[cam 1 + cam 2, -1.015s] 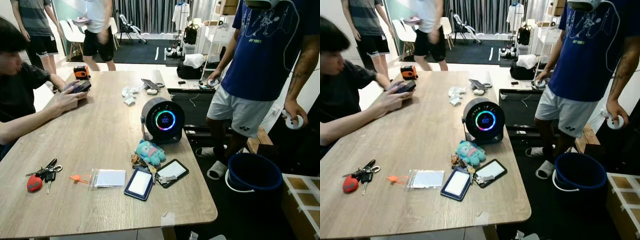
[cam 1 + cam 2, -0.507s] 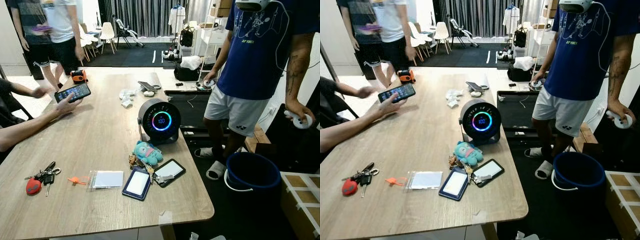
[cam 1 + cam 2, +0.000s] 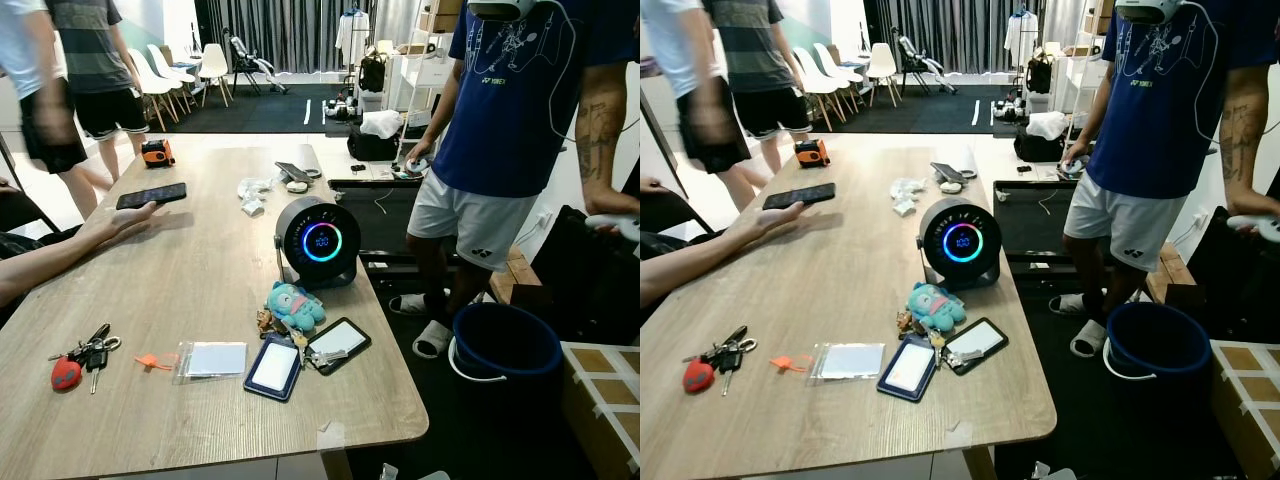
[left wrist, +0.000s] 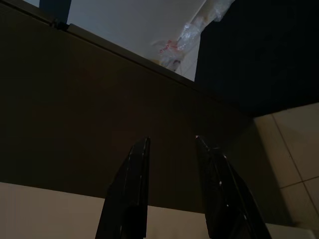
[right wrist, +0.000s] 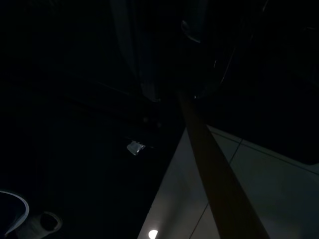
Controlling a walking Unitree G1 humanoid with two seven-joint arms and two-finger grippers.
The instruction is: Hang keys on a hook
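A bunch of keys with a red fob (image 3: 78, 359) lies near the front left of the wooden table (image 3: 200, 260). A second set of keys (image 3: 331, 356) rests on a black card holder, beside a teal plush toy (image 3: 294, 304) at the table's front right. In the left wrist view my left gripper (image 4: 172, 142) is open with nothing between its fingers, down by a dark panel and pale floor. The right wrist view is very dark, with a brown bar (image 5: 214, 174) over tiled floor.
A round black device with a glowing ring (image 3: 320, 242) stands mid-table. A blue card holder (image 3: 275, 367), a clear sleeve (image 3: 215, 358) and an orange tag (image 3: 155, 360) lie in front. A seated person's arm (image 3: 60, 250) reaches to a phone (image 3: 152, 195). One person (image 3: 510, 120) stands right, by a blue bucket (image 3: 505, 345).
The seated person now holds the phone flatter above the table. The walking person at the back left has come nearer and further left. The keys have not moved.
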